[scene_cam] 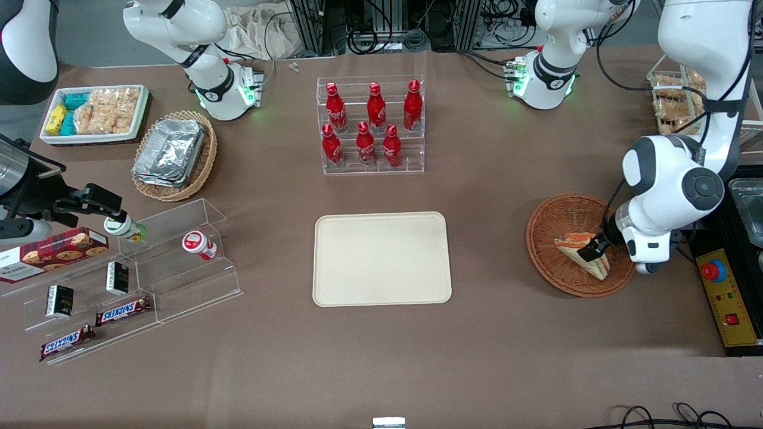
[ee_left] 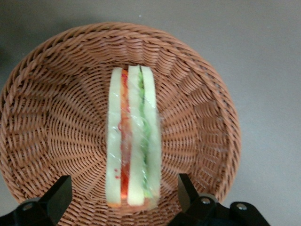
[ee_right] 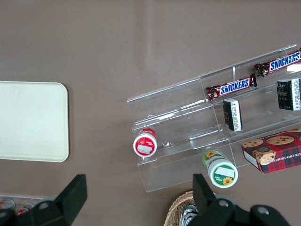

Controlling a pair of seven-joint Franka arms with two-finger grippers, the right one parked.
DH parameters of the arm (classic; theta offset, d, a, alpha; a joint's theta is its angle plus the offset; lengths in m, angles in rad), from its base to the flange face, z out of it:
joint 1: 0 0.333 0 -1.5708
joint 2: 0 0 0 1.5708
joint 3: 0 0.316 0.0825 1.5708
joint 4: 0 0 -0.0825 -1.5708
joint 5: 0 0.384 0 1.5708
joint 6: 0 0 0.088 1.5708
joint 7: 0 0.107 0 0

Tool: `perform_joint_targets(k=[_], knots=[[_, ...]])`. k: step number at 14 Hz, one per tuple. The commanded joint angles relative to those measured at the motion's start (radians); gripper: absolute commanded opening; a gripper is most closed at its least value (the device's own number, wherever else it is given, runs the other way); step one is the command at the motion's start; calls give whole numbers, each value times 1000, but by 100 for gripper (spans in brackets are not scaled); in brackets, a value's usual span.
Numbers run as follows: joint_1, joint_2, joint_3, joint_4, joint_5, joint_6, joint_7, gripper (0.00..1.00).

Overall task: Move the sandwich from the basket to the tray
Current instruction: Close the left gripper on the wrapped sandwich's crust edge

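Front view: sandwich (scene_cam: 581, 254) in basket (scene_cam: 557, 219); end effector (ee_left: 123, 202) spread apart, above it, ungrasped; tray (scene_cam: 381, 258) bare; transfer pending.

Even overhead light – soft shadows, foil glare – wrist fingers blurred

The white left arm is bent down at its wrist, and its black two-finger gripper (scene_cam: 594, 251) (ee_left: 122, 197) hangs low with both fingers (ee_left: 56, 195) spread wide apart.
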Motion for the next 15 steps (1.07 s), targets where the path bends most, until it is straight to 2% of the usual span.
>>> perform_joint_targets(k=[1, 8, 10, 11, 13, 14, 15], knots=[[30, 23, -9, 6, -8, 26, -18, 100], [27, 63, -12, 10, -8, 58, -73, 99], [27, 63, -12, 10, -10, 58, -79, 96], [27, 63, -12, 10, -10, 60, -79, 77], [27, 63, -14, 10, -8, 60, -78, 30], [27, 61, -14, 10, -8, 58, -78, 16], [25, 60, -14, 13, -8, 55, -75, 12]])
